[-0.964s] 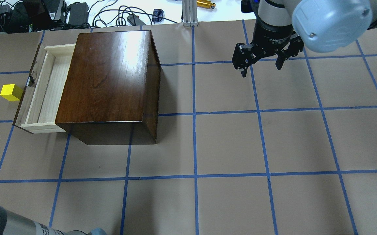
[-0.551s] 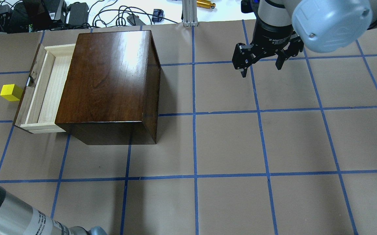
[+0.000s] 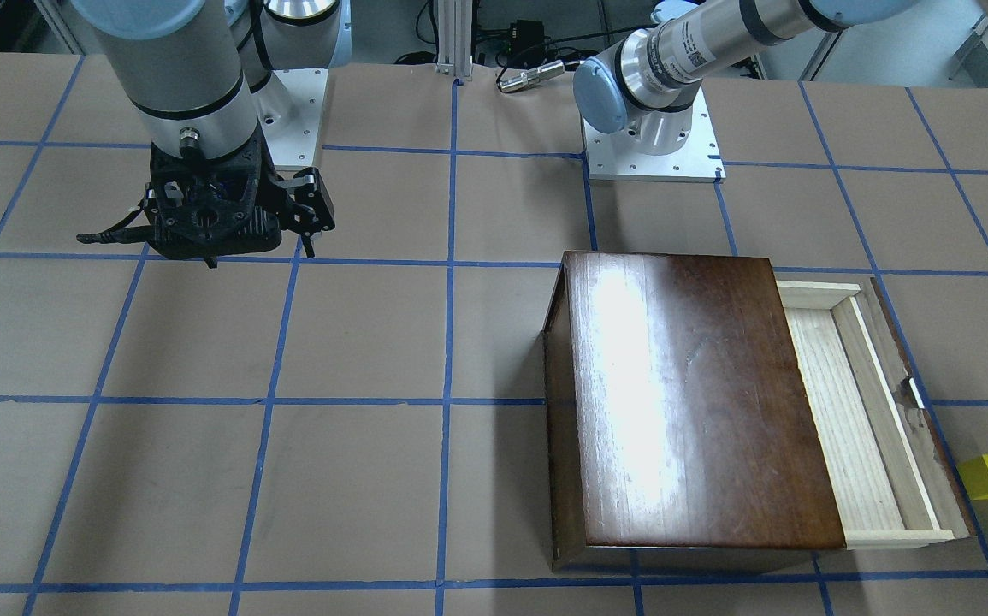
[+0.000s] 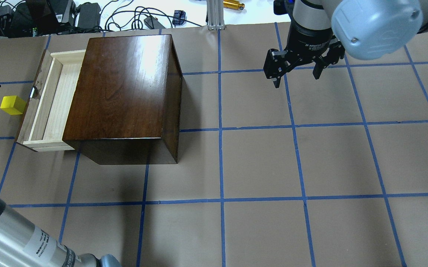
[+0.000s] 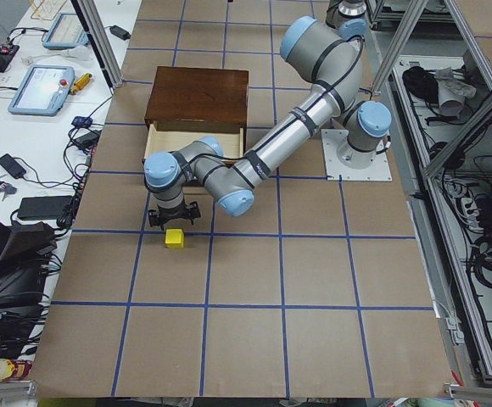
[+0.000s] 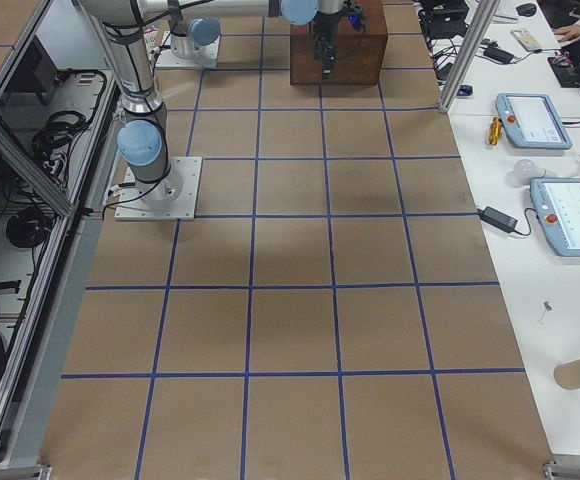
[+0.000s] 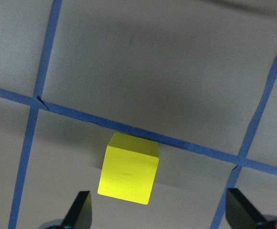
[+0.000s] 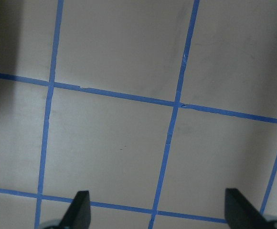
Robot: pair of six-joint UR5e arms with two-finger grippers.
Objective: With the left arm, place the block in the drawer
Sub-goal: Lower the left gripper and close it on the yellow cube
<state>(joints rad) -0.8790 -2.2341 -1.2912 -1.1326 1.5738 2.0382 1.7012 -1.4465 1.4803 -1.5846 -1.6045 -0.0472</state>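
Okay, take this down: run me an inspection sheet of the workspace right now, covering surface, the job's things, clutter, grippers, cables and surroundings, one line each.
Surface: table covered in brown paper with a blue tape grid.
Job's things: block sits on the paper just outside the front panel of the drawer, not in it. The drawer is pulled out of the box, and nothing shows inside it.
Clutter: nothing seen on the grid.
Grippers: left gripper is open, with the block ahead of its fingers, ungripped. Right gripper is open and empty over bare paper.
Cables: black cords lie beyond the far edge.
Surroundings: pendants on the side bench.
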